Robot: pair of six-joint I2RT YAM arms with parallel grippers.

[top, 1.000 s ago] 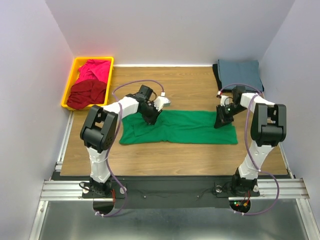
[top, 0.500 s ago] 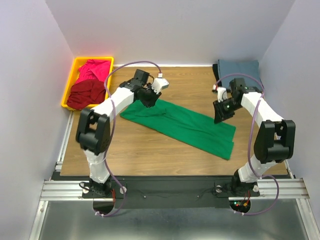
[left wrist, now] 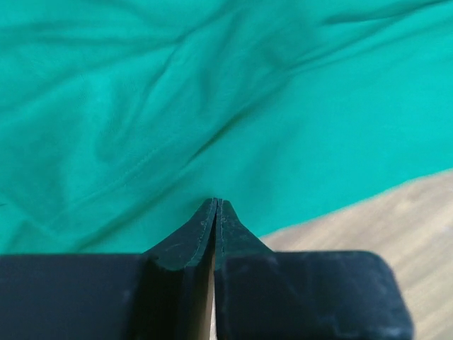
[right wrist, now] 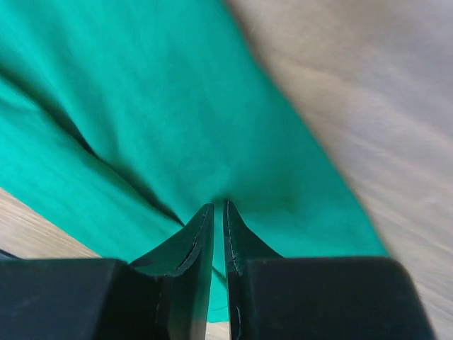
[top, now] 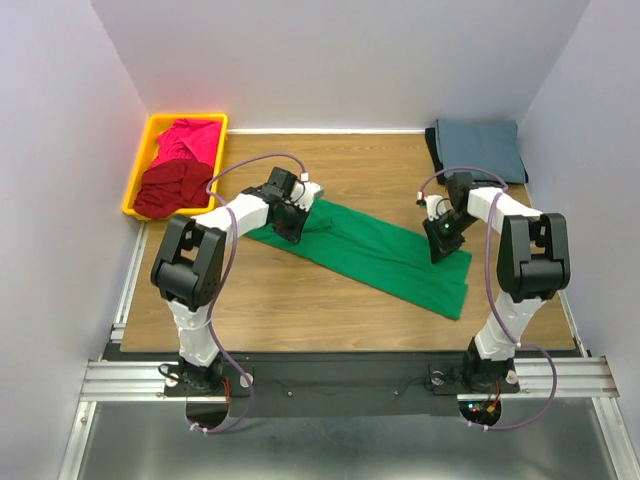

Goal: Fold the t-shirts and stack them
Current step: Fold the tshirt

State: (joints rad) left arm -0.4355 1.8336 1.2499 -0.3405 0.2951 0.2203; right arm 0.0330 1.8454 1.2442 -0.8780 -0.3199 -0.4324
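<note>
Green shirt (top: 380, 255): folded into a long band, lying flat and slantwise on the table (top: 300, 320), from far left to near right, with a few creases along it.
Left gripper (top: 291, 222): down on the band's far-left end. Jaws almost together, tips nipping the green cloth, creases running in toward them.
Right gripper (top: 441, 246): down on the band close to its right end, by the far edge. Jaws narrow with only a thin slit between, pinching a small pucker of green cloth.
Wrist views: green cloth filling most of each, bare wood just beside the cloth's edge.
Bin (top: 136, 172): yellow, at the far-left corner, well apart from the green shirt.
Pink shirt (top: 190, 140): crumpled in the far part of the bin.
Red shirt (top: 175, 188): bunched in the near part of the bin, touching the pink shirt.
Grey shirt (top: 480, 145): folded flat at the far-right corner of the table.
Black shirt (top: 432, 150): under the grey shirt, showing only as a strip along its left edge.
</note>
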